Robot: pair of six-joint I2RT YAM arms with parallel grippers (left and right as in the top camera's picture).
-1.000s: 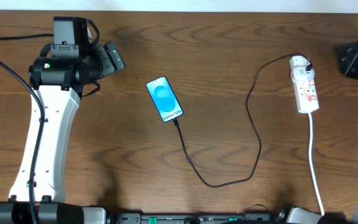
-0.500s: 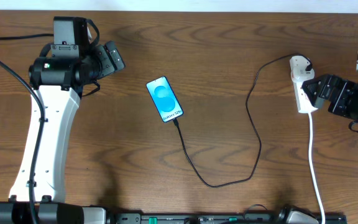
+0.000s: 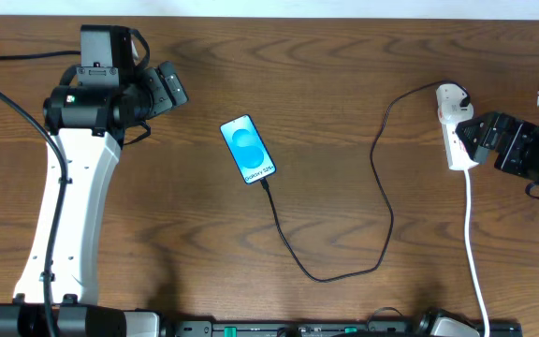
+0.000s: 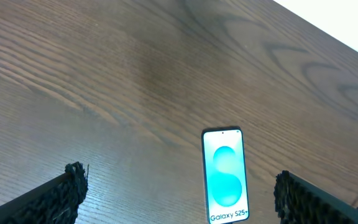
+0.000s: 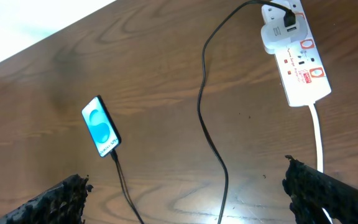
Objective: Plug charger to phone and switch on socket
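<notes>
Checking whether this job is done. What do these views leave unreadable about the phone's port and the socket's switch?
- The charger tip at the phone: too small overhead and in the right wrist view; the left wrist view's bottom edge cuts it off.
- The socket switch position: too small in the right wrist view; overhead, the right gripper covers much of it.

The table is seen as dark brown wood, strongly grained and softly sheened; the phone is fronted by a smooth, glossy screen; the charger is sheathed in matt black; the socket is moulded in smooth white plastic; on the left gripper the pads are faced in black material that looks coarse and matt.
</notes>
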